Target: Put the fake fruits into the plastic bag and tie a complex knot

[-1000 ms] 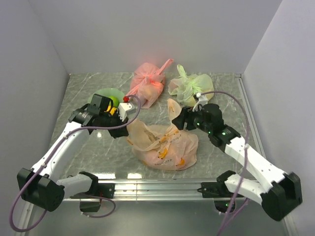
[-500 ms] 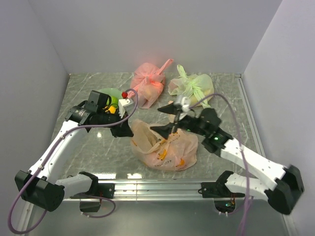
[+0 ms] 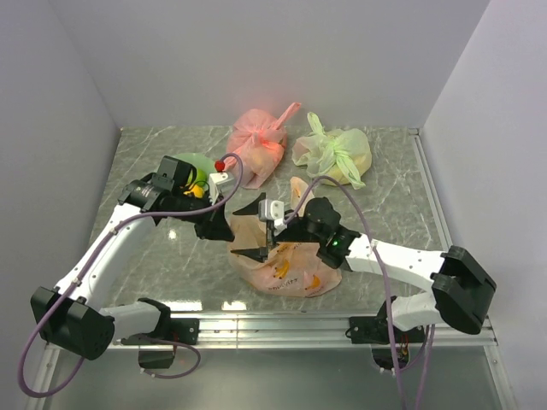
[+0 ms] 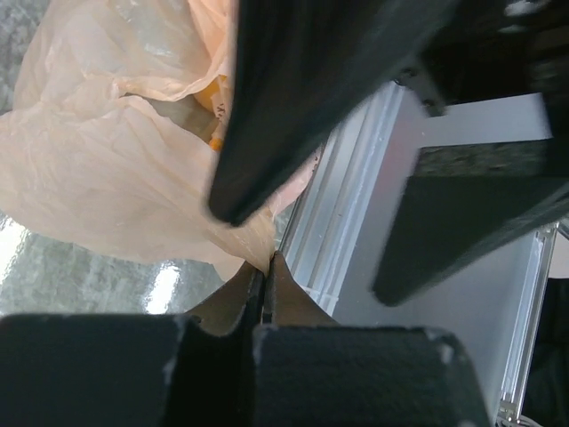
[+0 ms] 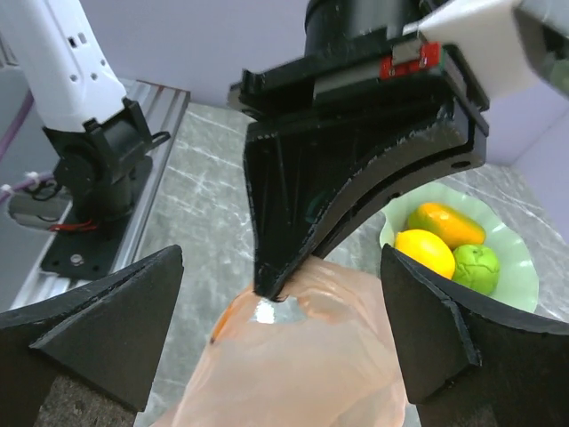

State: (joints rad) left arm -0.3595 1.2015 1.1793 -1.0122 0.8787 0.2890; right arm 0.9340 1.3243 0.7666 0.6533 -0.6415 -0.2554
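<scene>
Pale walls are boxing in a grey, marble-veined tabletop (image 3: 154,256) that is shining under the lights. I am looking at the bag (image 3: 291,260) lying crumpled in the middle of it. It is thin, crinkly, translucent peach film, untied, with one handle (image 3: 299,186) sticking up on its far side. Orange marks are showing on the film, and I cannot tell whether they are print or contents. Behind it a pink bag (image 3: 256,145) and a green bag (image 3: 335,154) are sitting side by side, both knotted and bulging. At the far left a pale green scalloped dish (image 5: 524,285) is holding glossy, rounded fruits (image 5: 444,245): one orange, one yellow, one green.

I am seeing the left tool (image 4: 265,267) pressing its fingers fully together on a fold of the bag's left rim, with the film rising to a peak at the fingertips. The right tool (image 3: 256,231) is hovering over the bag's left part with its fingers spread wide. It is gripping nothing. In the right wrist camera the left tool's tip is sitting in the gap between those fingers.
</scene>
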